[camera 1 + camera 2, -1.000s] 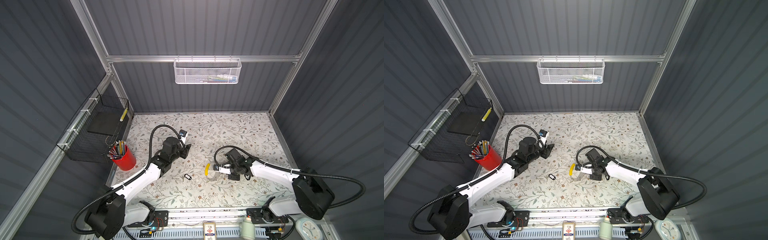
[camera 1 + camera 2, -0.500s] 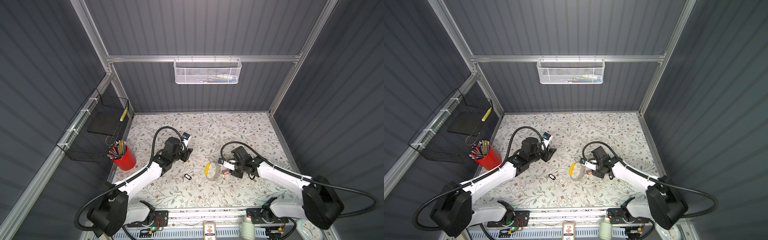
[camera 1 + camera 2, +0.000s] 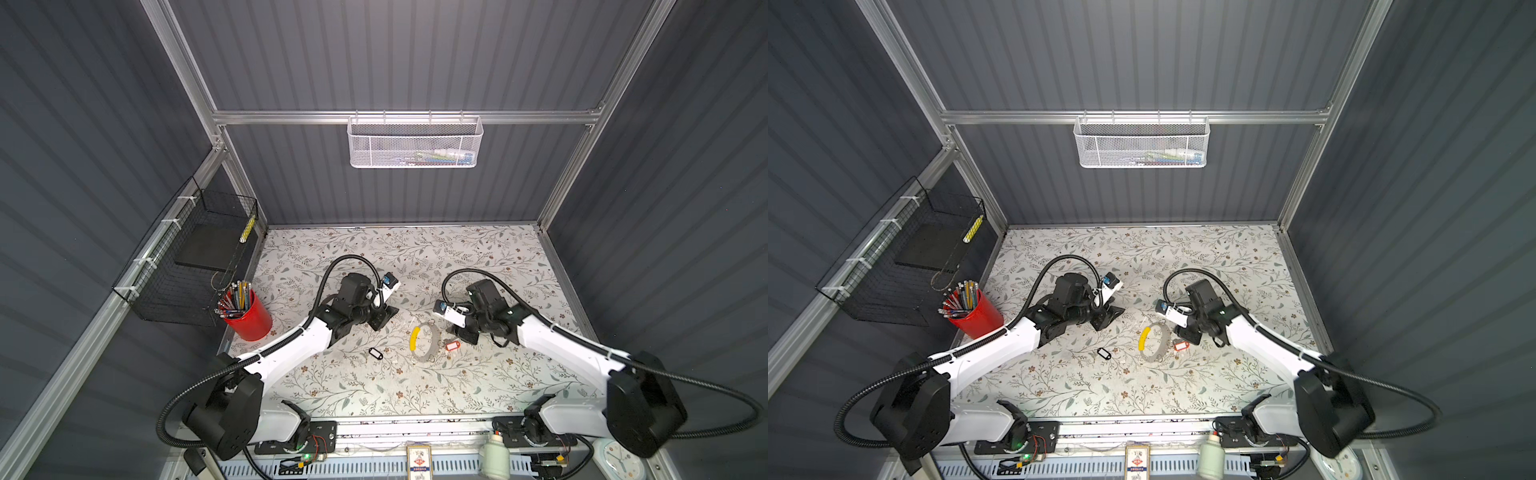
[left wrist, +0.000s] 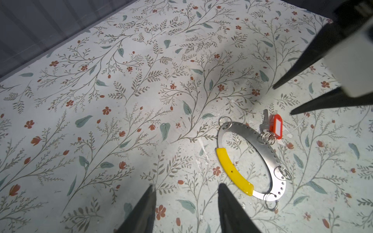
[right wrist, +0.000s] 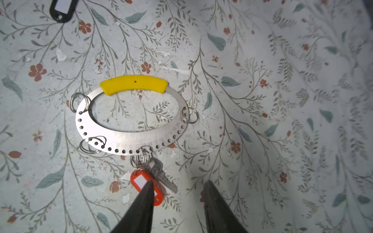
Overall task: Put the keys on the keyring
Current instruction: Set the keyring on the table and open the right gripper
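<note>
Three grey walls close in the floral table [image 3: 415,395] at the back and both sides, and the arm bases line the front edge. A red cup [image 3: 249,322] of pens stands at the left edge, well apart from the work. Bare table lies open all round the keyring [image 3: 414,337] [image 3: 1144,337], which lies flat near the middle, between the two arms.

The silver key [image 5: 161,173] hangs by small split rings from a hole in the keyring's steel band, and its tag [image 5: 139,178] rests on the table just beside the band. The right gripper [image 5: 179,181] stands over it with fingers spread and nothing held. One fingertip overlaps the tag in the wrist view; I cannot tell whether it touches. The left gripper [image 4: 185,185] is also spread and empty, over bare table near the yellow segment. The black tag [image 3: 375,353] [image 3: 1103,353] lies loose, apart from the keyring, on the left arm's side.

Engraved numbers run along the band; 9 to 12 and 15 to 20 can be read. Both tags' white inserts look blank
</note>
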`<state>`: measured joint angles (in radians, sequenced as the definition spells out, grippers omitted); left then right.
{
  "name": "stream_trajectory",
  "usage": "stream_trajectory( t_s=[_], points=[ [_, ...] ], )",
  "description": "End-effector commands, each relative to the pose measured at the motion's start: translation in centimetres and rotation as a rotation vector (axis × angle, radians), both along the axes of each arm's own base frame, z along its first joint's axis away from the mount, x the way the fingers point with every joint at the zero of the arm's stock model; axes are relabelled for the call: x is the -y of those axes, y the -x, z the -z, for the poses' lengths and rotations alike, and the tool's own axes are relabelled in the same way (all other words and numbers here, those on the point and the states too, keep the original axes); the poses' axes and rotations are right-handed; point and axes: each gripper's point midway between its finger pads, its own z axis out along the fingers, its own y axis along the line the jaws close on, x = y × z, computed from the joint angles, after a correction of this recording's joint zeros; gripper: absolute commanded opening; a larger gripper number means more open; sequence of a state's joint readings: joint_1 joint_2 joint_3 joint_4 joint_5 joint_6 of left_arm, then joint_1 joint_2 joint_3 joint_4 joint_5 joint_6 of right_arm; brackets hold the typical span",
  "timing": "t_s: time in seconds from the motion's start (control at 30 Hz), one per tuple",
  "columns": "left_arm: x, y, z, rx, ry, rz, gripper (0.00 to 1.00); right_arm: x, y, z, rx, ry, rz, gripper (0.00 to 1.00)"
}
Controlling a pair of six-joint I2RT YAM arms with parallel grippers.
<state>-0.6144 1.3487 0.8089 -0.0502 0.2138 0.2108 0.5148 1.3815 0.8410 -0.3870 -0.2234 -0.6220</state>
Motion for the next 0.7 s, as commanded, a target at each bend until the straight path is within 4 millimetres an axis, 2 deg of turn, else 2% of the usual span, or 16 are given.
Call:
stream_trajectory(
  t_s=[0.0, 0.13, 0.27, 0.4, 0.67],
  points=[
    [0.2, -0.8, -1.6, 0.035, 0.029, -0.021, 0.51, -2.2, -1.2, -1.9, -0.190, -0.159, 0.162, 0.40],
    [0.2, -1.4, -1.5, 0.034, 0.043, -0.054, 0.51, -3.8, -0.6, -2.1, -0.281, -0.254, 0.182, 0.37],
    [0.1, -1.6, -0.6, 0.037, 0.017, -0.052, 0.51, -3.5, 1.6, 0.0, -0.213, -0.184, -0.005, 0.37],
    [-0.1, -1.7, -0.1, 0.056, -0.008, -0.049, 0.52, -3.5, 4.5, 2.0, -0.115, -0.091, -0.288, 0.38],
    [-0.5, -1.7, 0.6, 0.064, -0.036, -0.046, 0.52, -3.8, 5.0, 4.2, 0.006, 0.058, -0.558, 0.37]
  ],
)
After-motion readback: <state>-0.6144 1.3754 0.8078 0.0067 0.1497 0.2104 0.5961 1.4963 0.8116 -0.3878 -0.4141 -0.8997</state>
